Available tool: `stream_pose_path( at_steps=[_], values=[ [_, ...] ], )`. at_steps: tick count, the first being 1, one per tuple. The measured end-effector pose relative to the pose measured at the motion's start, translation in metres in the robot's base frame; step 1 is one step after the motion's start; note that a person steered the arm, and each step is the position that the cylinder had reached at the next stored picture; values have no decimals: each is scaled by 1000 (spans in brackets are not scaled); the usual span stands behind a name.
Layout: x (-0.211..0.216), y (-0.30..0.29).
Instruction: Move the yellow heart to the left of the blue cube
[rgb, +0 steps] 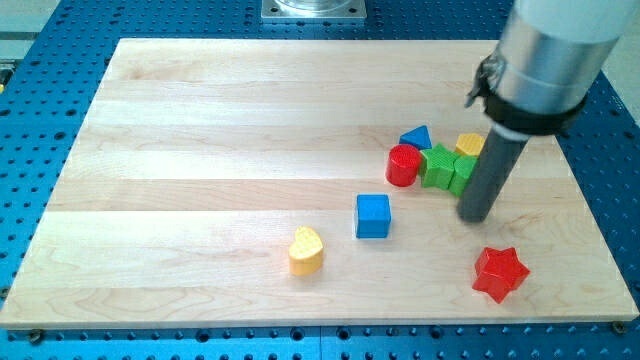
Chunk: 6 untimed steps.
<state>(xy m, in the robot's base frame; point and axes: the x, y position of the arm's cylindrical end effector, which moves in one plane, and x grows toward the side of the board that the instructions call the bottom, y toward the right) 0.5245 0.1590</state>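
Yellow heart (306, 250) lower-left of blue cube (373, 216) | my tip (474, 218) beside green block (447, 167) | no claw

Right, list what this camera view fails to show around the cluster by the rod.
- Yellow block at the cluster's back: the rod hides its right part, so its shape cannot be told.
- Green blocks: the rod covers their right edge; they are two separate pieces.
- Blue block: its lower part sits behind the red cylinder and the green blocks.
- My tip: contact with the green blocks cannot be settled.
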Motion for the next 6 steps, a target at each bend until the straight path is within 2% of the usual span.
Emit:
stream_pose_path(
  at_steps=[1, 2, 3, 4, 5, 6],
  values=[
    [51, -71],
    [65, -138],
    [9, -198],
    [53, -201],
    [65, -257],
    [13, -272]
  ],
)
